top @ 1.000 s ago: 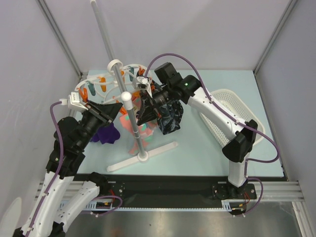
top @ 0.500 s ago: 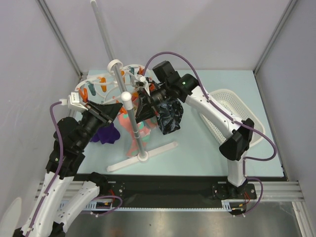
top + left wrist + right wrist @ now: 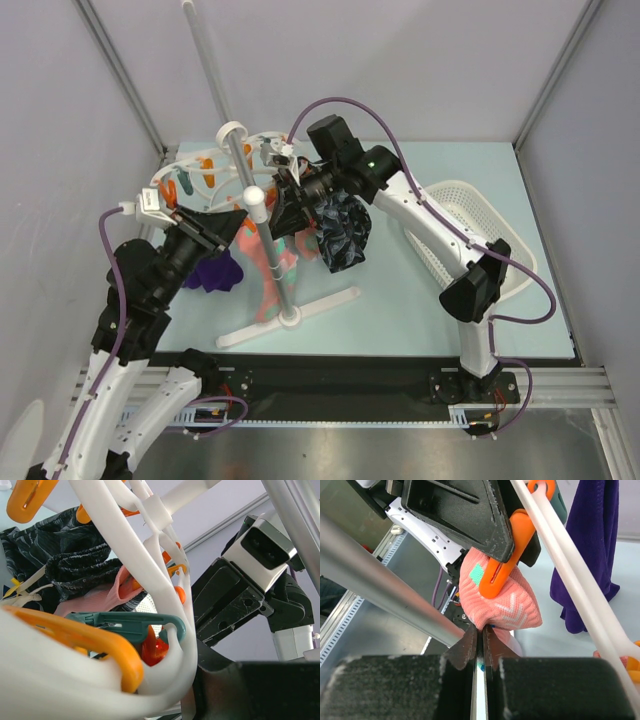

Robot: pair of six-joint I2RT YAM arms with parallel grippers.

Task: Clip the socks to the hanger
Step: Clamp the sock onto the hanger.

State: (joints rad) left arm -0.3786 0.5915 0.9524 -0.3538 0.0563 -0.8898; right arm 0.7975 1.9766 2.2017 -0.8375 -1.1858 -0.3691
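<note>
Presently: salmon sock (image 3: 500, 605), soft, limp, edge pinched in closed right end effector (image 3: 479, 635); left end effector (image 3: 232, 222) seemingly squeezes orange clip (image 3: 502, 555).

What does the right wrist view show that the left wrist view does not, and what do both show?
Only right wrist: the purple sock hanging, and the right gripper pinching the pink sock. Only left wrist: the black-grey sock and the right arm's wrist. Both: the pink sock, the white hanger, orange clips.
</note>
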